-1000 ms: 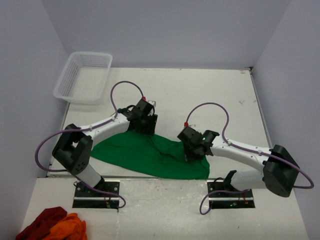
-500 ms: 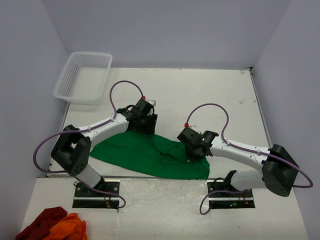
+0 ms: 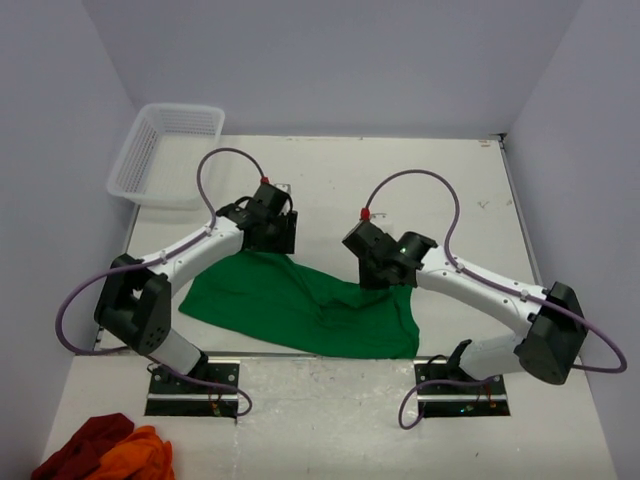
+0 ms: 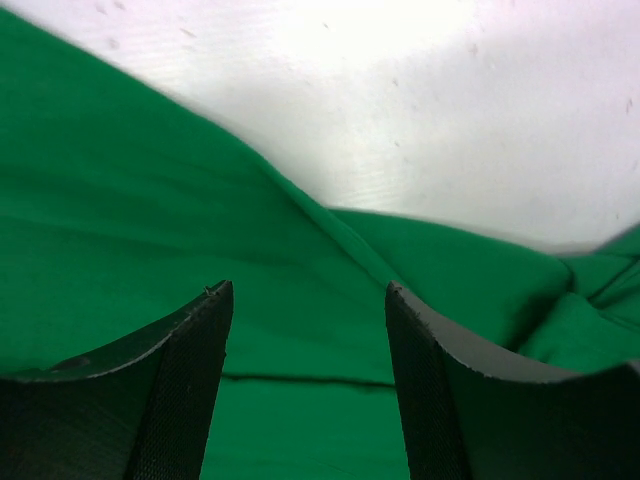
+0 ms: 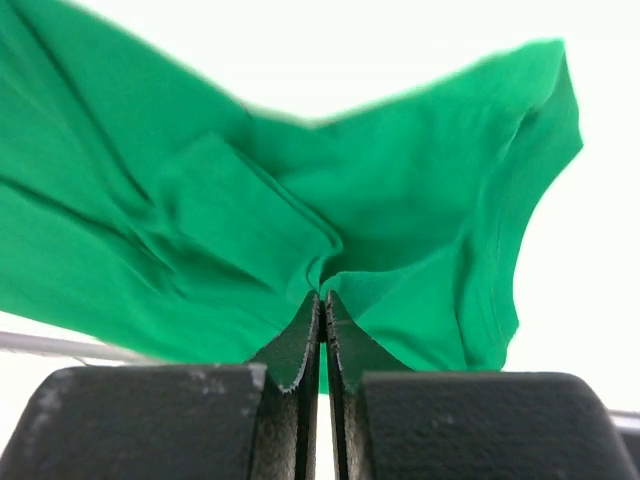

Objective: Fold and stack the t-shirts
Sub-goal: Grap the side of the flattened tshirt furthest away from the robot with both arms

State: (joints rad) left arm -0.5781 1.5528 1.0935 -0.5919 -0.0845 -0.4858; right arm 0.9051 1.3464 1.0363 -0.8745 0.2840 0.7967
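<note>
Now: the green t-shirt (image 3: 290,310) lies crumpled on the white table (image 3: 420,190), between the arms. The right gripper (image 5: 322,302) pinches a bunched fold of it; the left gripper (image 4: 307,292) hangs spread wide over its far edge. The cloth looks light and limp and drapes freely, so hems or shoulder seams are probably the best hold.

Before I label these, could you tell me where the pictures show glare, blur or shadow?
Left wrist view: the table glares white behind the t-shirt, and the left hand's fingers are dark. Right wrist view: background washed out and the t-shirt's far edge soft. Top view: evenly lit and sharp.
</note>
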